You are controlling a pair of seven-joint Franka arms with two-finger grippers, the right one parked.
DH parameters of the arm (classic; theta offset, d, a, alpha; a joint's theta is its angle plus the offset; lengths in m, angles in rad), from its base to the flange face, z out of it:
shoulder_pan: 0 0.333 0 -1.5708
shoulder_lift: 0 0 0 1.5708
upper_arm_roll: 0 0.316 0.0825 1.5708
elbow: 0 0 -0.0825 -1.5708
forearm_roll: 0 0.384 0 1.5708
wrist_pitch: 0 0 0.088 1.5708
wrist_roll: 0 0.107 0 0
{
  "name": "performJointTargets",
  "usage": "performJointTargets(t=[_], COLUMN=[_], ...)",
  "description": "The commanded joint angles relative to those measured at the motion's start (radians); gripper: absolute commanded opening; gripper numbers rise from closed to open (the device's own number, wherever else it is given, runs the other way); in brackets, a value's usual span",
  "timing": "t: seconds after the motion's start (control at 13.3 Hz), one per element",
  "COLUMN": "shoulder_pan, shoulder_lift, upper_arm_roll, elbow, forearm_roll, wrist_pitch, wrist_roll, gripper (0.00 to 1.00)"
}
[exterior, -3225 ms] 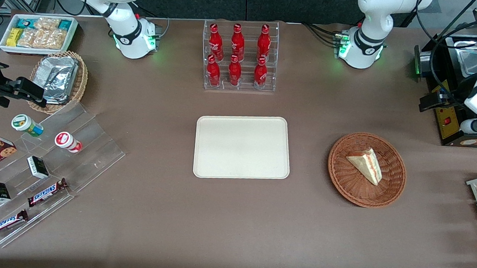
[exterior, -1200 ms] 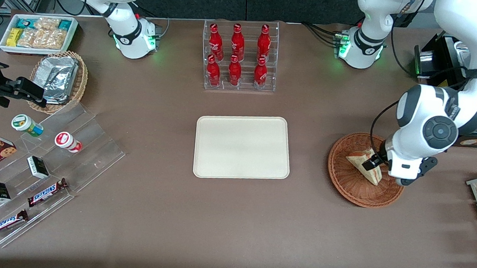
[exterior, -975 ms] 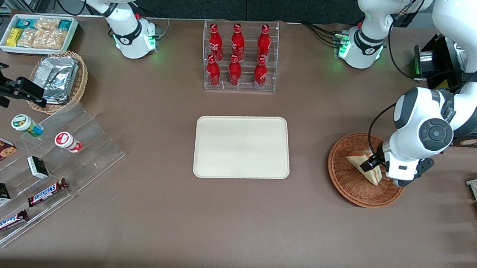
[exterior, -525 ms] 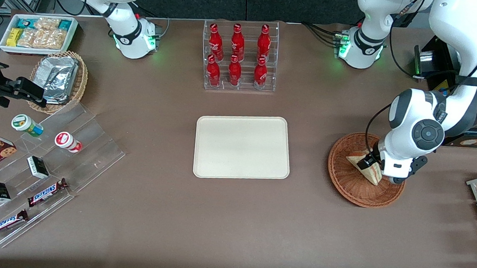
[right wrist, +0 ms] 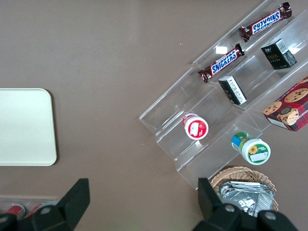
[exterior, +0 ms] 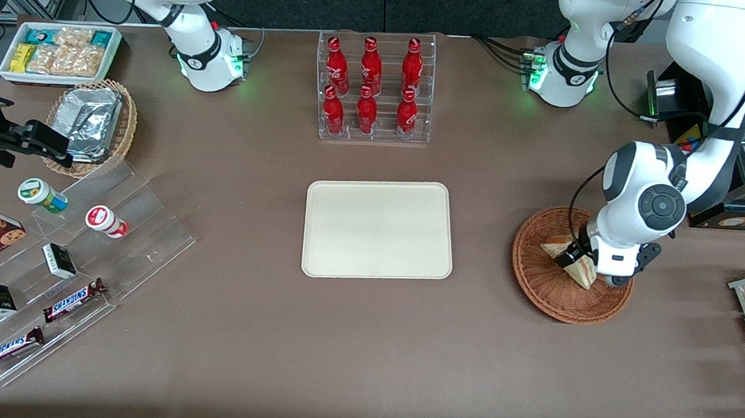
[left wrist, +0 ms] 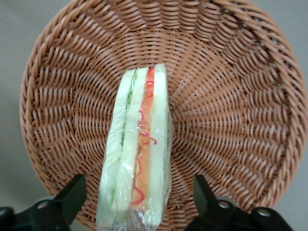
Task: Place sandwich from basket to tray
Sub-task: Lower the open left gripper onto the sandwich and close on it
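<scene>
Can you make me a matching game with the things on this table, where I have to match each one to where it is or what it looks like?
Things:
1. sandwich
2. tray
3. gripper
4. bottles

Descriptions:
A. red, standing in a clear rack
B. lying in the brown basket
C. cream, nothing on it
D. open, fingers on both sides of the sandwich

Pairs: 1-B, 2-C, 3-D, 4-A

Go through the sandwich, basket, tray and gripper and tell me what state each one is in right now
sandwich: wrapped in clear film, lying in the basket, not lifted.
basket: on the table, holding only the sandwich.
tray: flat on the table, bare.
gripper: open, low over the basket, one finger either side of the sandwich.
</scene>
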Motion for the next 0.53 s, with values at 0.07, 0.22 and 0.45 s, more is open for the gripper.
performJointTargets(t=[0.07,0.22,0.45], shoulder_pan=[0.003,0.000,0.002], shoulder_lift=[0.009,0.009,-0.026], upper_arm_roll=[0.004,0.005,0.005], elbow=[-0.017,0.000,0.027], forearm_roll=[0.008,0.009,0.012], wrist_pitch=[0.011,-0.030,-0.136], wrist_roll=[-0.065,-0.063,-0.053], gripper=[0.26,0.00,0.00])
